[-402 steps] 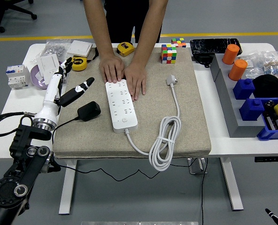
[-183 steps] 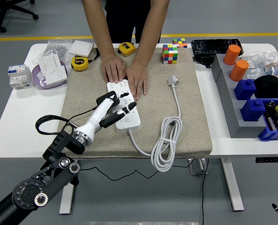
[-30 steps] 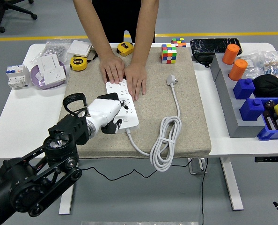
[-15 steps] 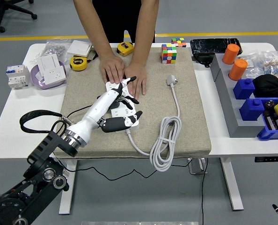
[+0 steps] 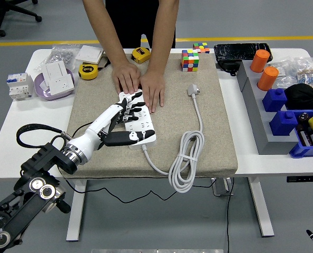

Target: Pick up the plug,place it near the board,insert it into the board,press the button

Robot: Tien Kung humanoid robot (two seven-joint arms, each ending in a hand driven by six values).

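Here the left hand (image 5: 119, 118) lies over the near half of the power strip (image 5: 138, 120) on the mat (image 5: 209, 132), fingers spread and grasping nothing, its thumb (image 5: 126, 138) resting across the strip's near end. The plug cannot be made out under the hand. A person's two hands (image 5: 140, 84) press flat on the strip's far end. The strip's own cord (image 5: 185, 163) lies coiled toward the mat's near edge.

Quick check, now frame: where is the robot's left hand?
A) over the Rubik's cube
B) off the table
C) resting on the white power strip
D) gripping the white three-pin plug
C: the left robot hand lies with fingers spread over the white power strip, which a person's hands steady at its far end; the white three-pin plug lies untouched on the mat.
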